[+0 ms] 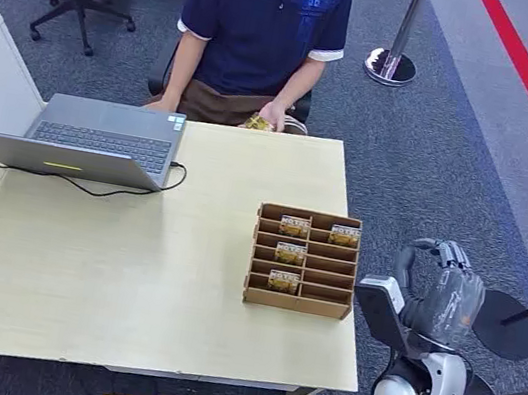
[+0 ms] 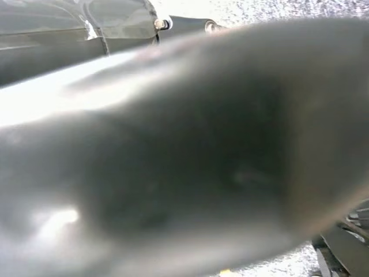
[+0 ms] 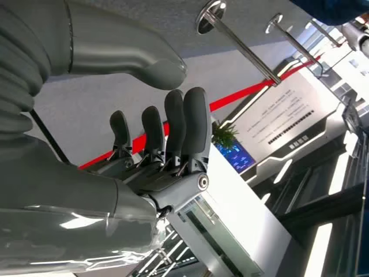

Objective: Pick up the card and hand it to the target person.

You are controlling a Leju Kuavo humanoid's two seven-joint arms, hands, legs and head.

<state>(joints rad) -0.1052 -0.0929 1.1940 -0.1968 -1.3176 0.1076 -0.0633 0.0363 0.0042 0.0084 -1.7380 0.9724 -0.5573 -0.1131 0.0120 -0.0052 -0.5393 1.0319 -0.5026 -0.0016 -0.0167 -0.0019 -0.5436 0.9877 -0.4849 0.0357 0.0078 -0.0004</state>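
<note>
Right hand [image 1: 450, 290] off the table edge, fingers [image 3: 174, 124] curled loosely around nothing; remaining cards [image 1: 294, 227] sit in the cardboard rack [image 1: 296, 302], so approach from above and pinch one edge.

A: Where is the right arm?
B: In the head view it rises at the lower right, silver forearm upright, with the right robot hand [image 1: 449, 295] raised above the wrist.
A: Is that hand holding anything?
B: No. In the right wrist view the right robot hand [image 3: 161, 144] is empty: the dark fingers [image 3: 190, 124] stand side by side, bent at their base, and the thick grey thumb [image 3: 130, 49] stretches apart from them.
A: And the left?
B: Its wrist view is a grey blur; I cannot tell.
</note>
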